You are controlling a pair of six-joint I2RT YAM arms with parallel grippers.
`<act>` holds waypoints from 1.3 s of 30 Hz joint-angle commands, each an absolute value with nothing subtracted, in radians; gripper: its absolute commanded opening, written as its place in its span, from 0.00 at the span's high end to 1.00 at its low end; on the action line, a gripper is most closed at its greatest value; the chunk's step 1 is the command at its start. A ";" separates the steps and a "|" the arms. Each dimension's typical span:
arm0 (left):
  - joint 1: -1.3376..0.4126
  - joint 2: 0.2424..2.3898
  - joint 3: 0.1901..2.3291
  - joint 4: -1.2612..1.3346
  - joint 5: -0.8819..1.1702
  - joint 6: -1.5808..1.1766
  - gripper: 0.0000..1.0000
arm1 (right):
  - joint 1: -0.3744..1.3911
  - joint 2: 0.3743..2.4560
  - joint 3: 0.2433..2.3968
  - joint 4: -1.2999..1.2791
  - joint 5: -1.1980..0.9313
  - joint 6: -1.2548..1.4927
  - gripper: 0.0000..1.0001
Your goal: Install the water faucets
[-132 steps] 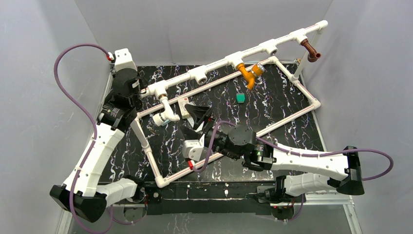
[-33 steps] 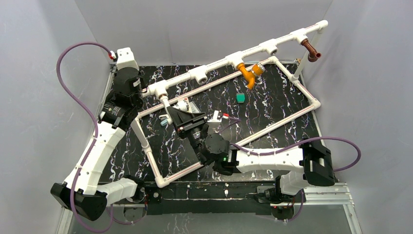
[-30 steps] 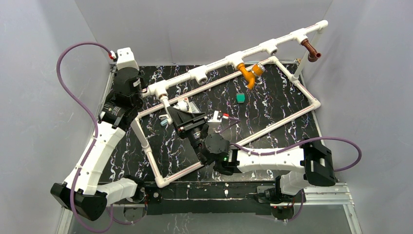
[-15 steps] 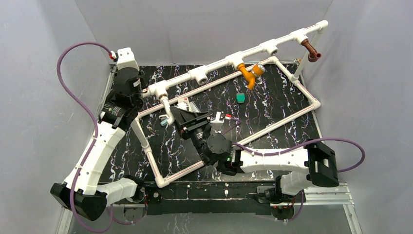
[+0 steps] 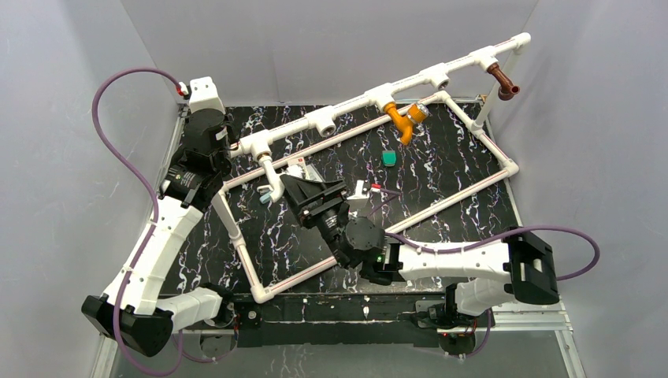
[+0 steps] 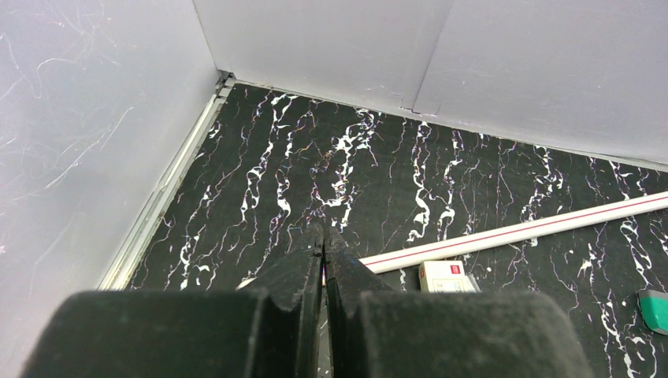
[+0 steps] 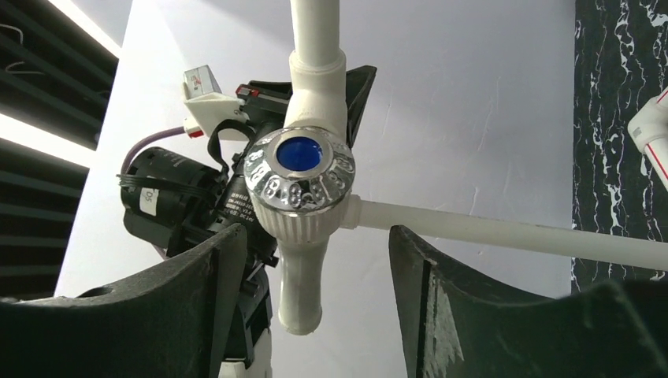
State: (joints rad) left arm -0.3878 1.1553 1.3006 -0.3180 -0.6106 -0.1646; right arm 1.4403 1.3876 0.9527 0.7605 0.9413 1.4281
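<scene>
The white faucet hangs from the leftmost T-fitting of the white pipe frame. In the right wrist view its chrome knob with a blue centre faces the camera, and its spout sits between my open fingers without touching them. My right gripper is open around it and also shows in the top view. The orange faucet and the reddish-brown faucet hang from fittings farther right. My left gripper is shut and empty above the back left of the mat.
The pipe frame's lower rectangle lies on the black marbled mat. A small teal piece and a small white box lie on the mat inside it. The left arm stands beside the frame's left end. Grey walls enclose the table.
Since 4.4 s ago my right gripper turned and came up to the white faucet, which now hangs straighter. Over the last second the right arm has drifted slightly right. The left arm is still.
</scene>
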 commanded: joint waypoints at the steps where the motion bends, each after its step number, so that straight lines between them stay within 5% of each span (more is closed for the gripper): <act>1: -0.416 1.266 1.182 -0.659 -0.543 -0.178 1.00 | 1.437 1.313 0.939 0.783 0.894 1.301 0.25; 15: -0.416 1.257 1.171 -0.652 -0.547 -0.176 1.00 | 1.432 1.159 0.838 0.751 0.672 0.695 0.19; 29: -0.417 1.259 1.167 -0.649 -0.556 -0.174 1.00 | 1.431 1.101 0.895 0.492 0.374 -0.277 0.14; 39: -0.417 1.271 1.168 -0.648 -0.557 -0.171 1.00 | 1.431 1.091 0.881 0.391 0.438 -0.937 0.15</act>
